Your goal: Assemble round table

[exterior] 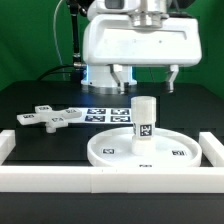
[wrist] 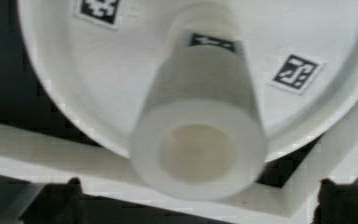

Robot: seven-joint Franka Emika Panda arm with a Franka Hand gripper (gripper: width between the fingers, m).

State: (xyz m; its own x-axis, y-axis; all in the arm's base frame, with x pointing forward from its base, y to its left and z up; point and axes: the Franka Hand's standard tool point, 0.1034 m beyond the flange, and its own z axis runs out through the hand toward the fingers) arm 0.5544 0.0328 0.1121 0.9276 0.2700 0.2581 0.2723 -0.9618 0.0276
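Note:
The large round disc (exterior: 140, 150) lies flat inside the front border wall. The short cylindrical post (exterior: 145, 118) stands upright on the disc's middle, with a small tag on its side. The flat cross-shaped piece (exterior: 45, 118) lies on the black table at the exterior view's left. My gripper (exterior: 147, 78) hangs above the post, open and empty, with its fingers spread wider than the post and not touching it. In the wrist view I look down on the post's top (wrist: 202, 150) and the disc (wrist: 87, 80). The dark fingertips (wrist: 60, 200) show at either side of the gripper (wrist: 194, 205).
The marker board (exterior: 105, 113) lies flat behind the disc. The white border wall (exterior: 100, 180) runs along the front and up both sides, close to the disc's rim. It also shows in the wrist view (wrist: 34, 150). The arm's white base stands at the back.

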